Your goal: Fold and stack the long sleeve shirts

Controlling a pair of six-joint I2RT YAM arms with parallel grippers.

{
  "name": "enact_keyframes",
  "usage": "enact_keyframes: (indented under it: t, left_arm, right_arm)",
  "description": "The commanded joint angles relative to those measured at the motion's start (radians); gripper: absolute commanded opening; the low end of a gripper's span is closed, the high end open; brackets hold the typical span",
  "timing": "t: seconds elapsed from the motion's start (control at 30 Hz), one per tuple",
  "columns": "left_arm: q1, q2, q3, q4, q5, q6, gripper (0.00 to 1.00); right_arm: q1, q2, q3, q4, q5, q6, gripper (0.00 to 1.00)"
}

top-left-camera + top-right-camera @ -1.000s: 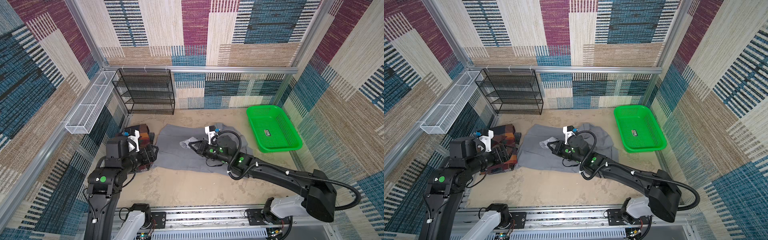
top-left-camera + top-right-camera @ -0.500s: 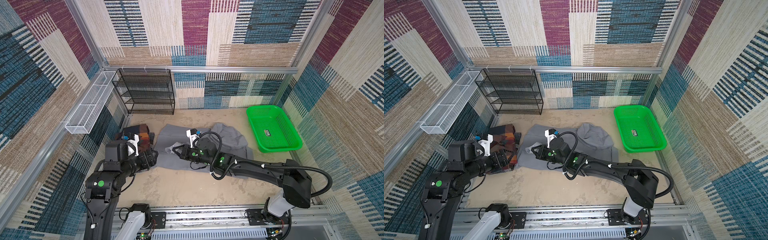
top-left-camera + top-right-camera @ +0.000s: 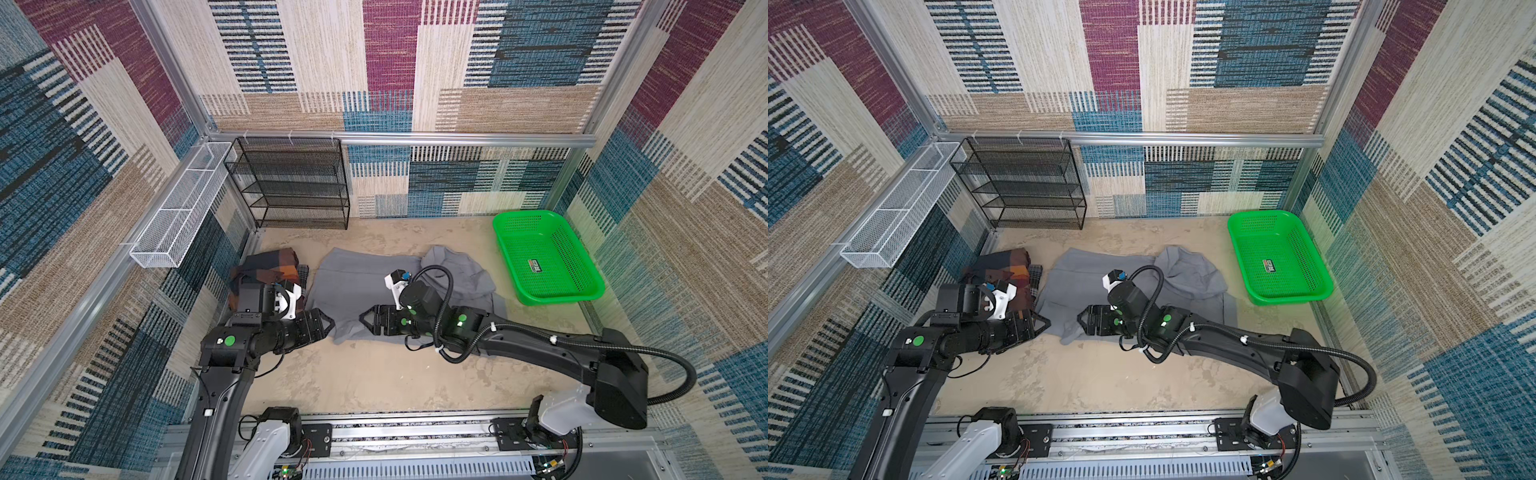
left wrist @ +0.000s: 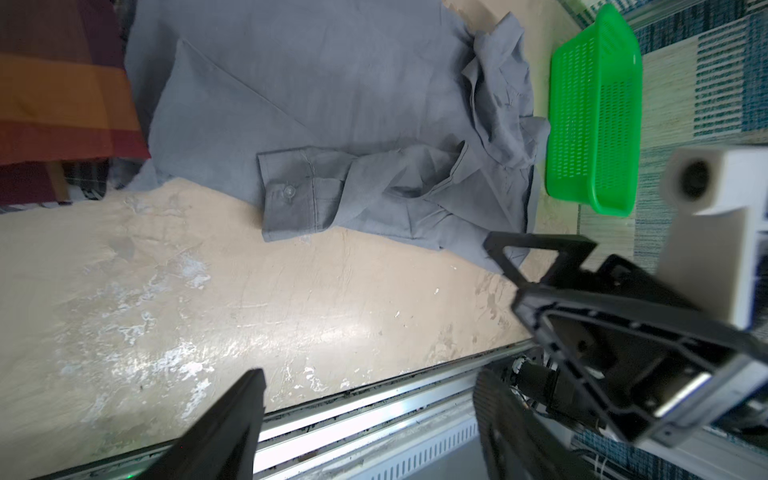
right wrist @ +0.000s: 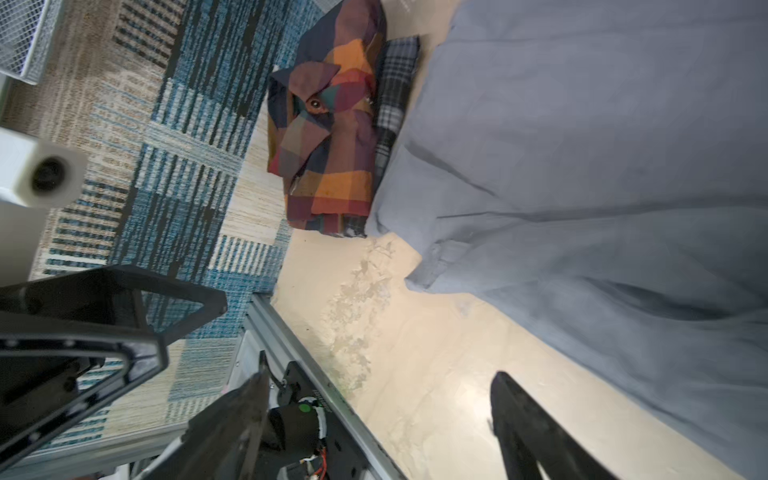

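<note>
Orange, brown and navy blocks mark the plaid shirt [image 3: 270, 268], a folded bundle at the far left of the sandy tabletop [image 3: 374, 374], close to the wall; a strip of finer dark check cloth [image 5: 397, 83] shows along its right edge. The left gripper [image 3: 323, 325] hovers just near of that bundle, jaws apart and nothing between them. To its right the gray shirt [image 3: 353, 286] lies spread across the middle; its left part is fairly flat, its far right end bunched in soft ridges. One sleeve lies folded along the near edge, the buttoned cuff [image 4: 295, 199] pointing left. The right gripper [image 3: 365, 322] hangs over that near edge, facing the left one, jaws likewise apart and empty. Further right sits the green basket [image 3: 561, 297], clear of the cloth.

The gray shirt looks light and limp, likely to slump wherever it is unsupported; I judge a pinch at a hem corner or shoulder seam, one per gripper, would carry a fold best, while a single mid-cloth grab would probably drag in wrinkles.
</note>
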Motion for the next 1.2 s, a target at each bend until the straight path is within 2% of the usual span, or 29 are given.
enact_keyframes:
  t: [0.0, 0.07, 0.23, 0.43, 0.57, 0.8, 0.9, 1.03, 1.17]
  left_arm:
    - [0.001, 0.004, -0.049, 0.054, 0.084, -0.009, 0.82]
    - [-0.001, 0.024, -0.081, 0.066, 0.140, -0.012, 0.80]
    - [-0.006, 0.057, -0.158, 0.089, 0.204, -0.014, 0.76]
    - [-0.016, 0.068, -0.239, 0.090, 0.194, -0.057, 0.76]
    - [-0.029, 0.069, -0.279, 0.098, 0.150, -0.115, 0.77]
    - [-0.043, 0.101, -0.262, 0.128, 0.111, -0.160, 0.75]
    - [-0.061, 0.122, -0.259, 0.150, 0.111, -0.173, 0.74]
    - [-0.083, 0.153, -0.237, 0.164, 0.070, -0.177, 0.74]
    - [-0.093, 0.194, -0.206, 0.172, 0.071, -0.169, 0.74]
  right_arm:
    - [-0.112, -0.047, -0.064, -0.110, 0.008, -0.082, 0.82]
    - [-0.160, -0.043, -0.092, -0.099, -0.047, -0.121, 0.77]
    - [-0.167, 0.106, -0.057, -0.102, -0.082, -0.193, 0.71]
    - [-0.171, 0.306, 0.002, -0.073, -0.122, -0.189, 0.69]
    - [-0.172, 0.363, 0.040, -0.059, -0.077, -0.200, 0.67]
    - [-0.178, 0.422, 0.075, -0.056, -0.001, -0.234, 0.47]
    - [-0.185, 0.407, 0.072, -0.052, -0.005, -0.240, 0.25]
    - [-0.197, 0.367, 0.073, -0.033, -0.014, -0.246, 0.03]
    - [-0.233, 0.392, 0.118, -0.044, -0.053, -0.258, 0.00]
